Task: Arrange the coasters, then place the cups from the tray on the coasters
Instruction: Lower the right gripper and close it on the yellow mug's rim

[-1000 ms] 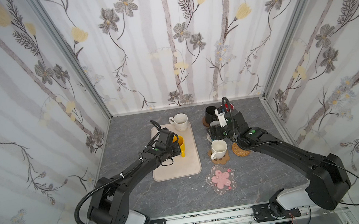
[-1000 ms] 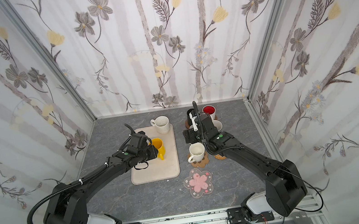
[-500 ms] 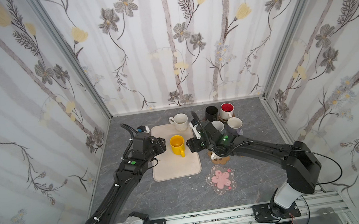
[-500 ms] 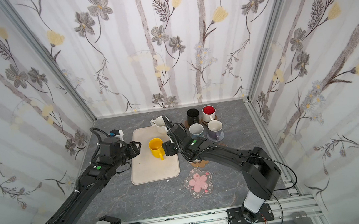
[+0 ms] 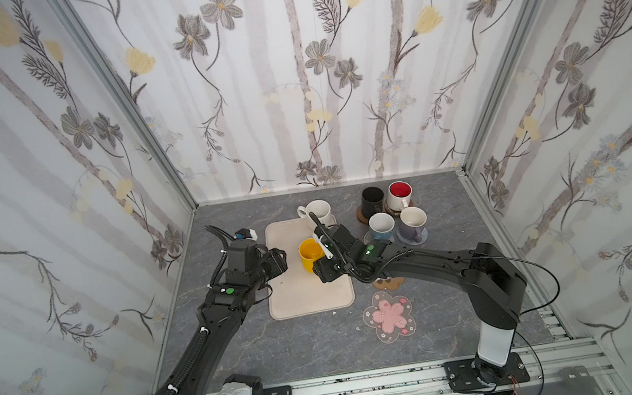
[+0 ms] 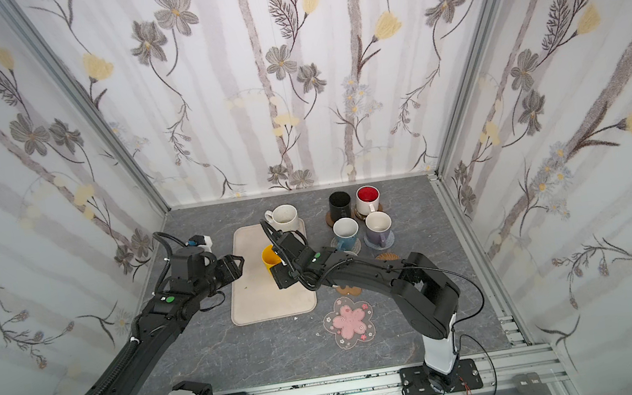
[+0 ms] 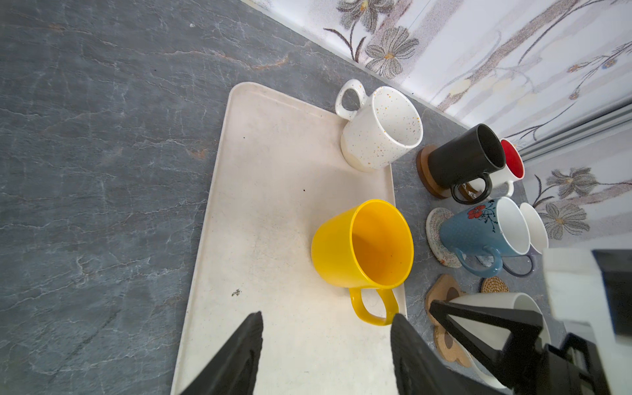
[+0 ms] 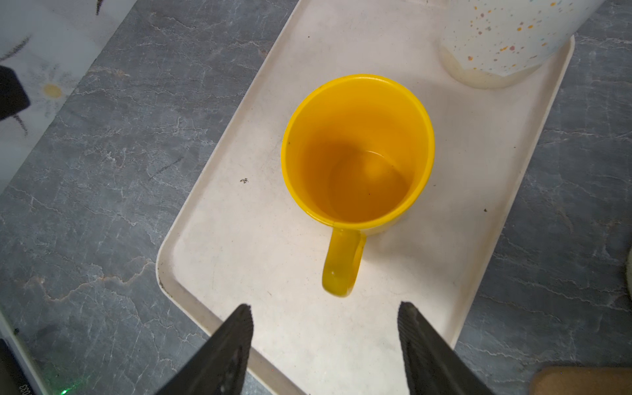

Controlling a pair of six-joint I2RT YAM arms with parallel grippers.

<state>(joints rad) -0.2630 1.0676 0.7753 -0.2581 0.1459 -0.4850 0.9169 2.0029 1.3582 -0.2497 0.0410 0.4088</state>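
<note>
In both top views, the yellow cup (image 5: 309, 250) stands on the tray (image 5: 298, 295), near the middle across the tray and about halfway along it. A second ago the left gripper (image 5: 282, 260) was right at this cup. Now it has backed off to the tray's left edge. Back then the right gripper (image 5: 319, 271) was over by the blue cup (image 5: 381, 226). Now it has come across and hangs just in front of the yellow cup. So I think the right arm will do the lifting. Two coasters are free: the pink flower coaster (image 5: 391, 314) and the small tan coaster (image 6: 388, 257). The speckled white cup (image 5: 318, 211) waits at the tray's far end.

In the left wrist view, the left gripper's fingers (image 7: 239, 355) are spread wide, with nothing between them. The yellow cup stands up straight, mouth up. Its handle (image 7: 374, 307) sticks out toward this gripper, close to one finger but not touching it.

In the right wrist view, the right gripper's fingers (image 8: 225, 352) are spread too and hold nothing. The cup's long line runs straight up and down. The handle points at the gap between the fingers and is not touched yet. I think the gripper must move in and pinch the handle.
</note>
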